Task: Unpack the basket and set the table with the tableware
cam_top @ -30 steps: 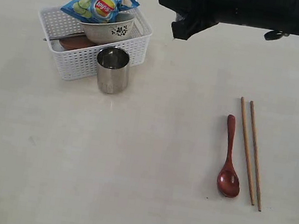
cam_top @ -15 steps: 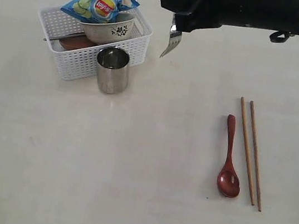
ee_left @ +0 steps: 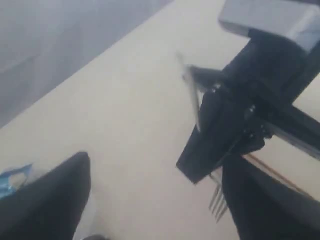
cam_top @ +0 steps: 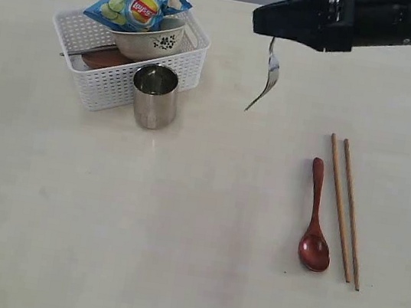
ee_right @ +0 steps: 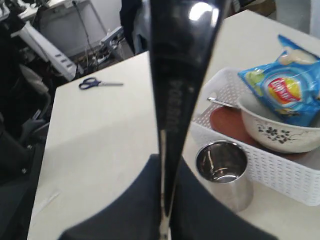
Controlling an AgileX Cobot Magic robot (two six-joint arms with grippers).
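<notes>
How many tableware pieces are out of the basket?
5: steel cup beside the basket, spoon and two chopsticks lying at right, fork hanging in the right claw.

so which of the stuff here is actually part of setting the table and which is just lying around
Part of the job: basket, bowl, plate, cup, fork, spoon, chopsticks.

Just lying about: chip bag on top of the bowl, scissors further off on the table.
</notes>
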